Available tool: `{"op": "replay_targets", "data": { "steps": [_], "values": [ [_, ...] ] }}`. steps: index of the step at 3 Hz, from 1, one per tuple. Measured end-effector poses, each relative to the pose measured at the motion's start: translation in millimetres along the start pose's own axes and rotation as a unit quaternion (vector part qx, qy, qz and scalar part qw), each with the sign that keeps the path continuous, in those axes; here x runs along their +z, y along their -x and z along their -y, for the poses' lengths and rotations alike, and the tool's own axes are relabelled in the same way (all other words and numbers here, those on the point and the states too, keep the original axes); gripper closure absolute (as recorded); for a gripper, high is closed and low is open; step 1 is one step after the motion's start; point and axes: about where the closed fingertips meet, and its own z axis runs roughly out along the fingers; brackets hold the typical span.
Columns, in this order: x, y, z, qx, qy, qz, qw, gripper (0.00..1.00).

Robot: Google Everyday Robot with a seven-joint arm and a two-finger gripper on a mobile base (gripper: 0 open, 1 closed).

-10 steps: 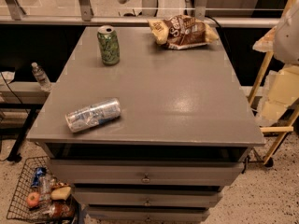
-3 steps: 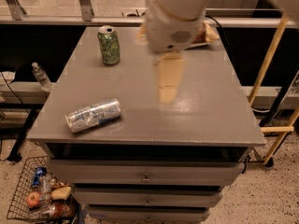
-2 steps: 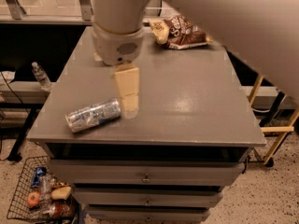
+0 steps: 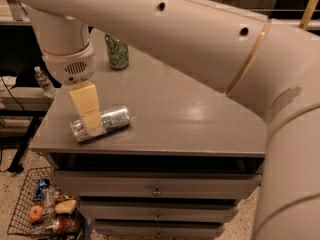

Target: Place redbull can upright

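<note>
The redbull can [image 4: 111, 119] lies on its side near the front left corner of the grey table [image 4: 175, 114], its shiny top pointing left. My gripper [image 4: 92, 125] hangs from the big beige arm [image 4: 165, 29] and reaches straight down onto the left part of the can, covering some of it. I cannot tell whether it touches the can.
A wider green patterned can [image 4: 116, 51] stands upright at the back left of the table. Drawers [image 4: 156, 189] sit below the table top. A wire basket [image 4: 45, 209] with snacks is on the floor at left, and a water bottle [image 4: 44, 81] stands behind it.
The arm has swung from the table's middle to the front left and come down over the lying can. The can has not moved.
</note>
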Motion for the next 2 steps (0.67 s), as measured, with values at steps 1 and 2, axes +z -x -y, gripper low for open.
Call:
{"op": "replay_targets", "data": {
  "steps": [1, 2],
  "values": [
    [12.3, 15.2, 12.3, 0.013, -0.006, -0.037, 0.9992, 0.00],
    [25.4, 20.3, 17.5, 0.026, -0.004, -0.055, 0.9982, 0.00]
  ]
}}
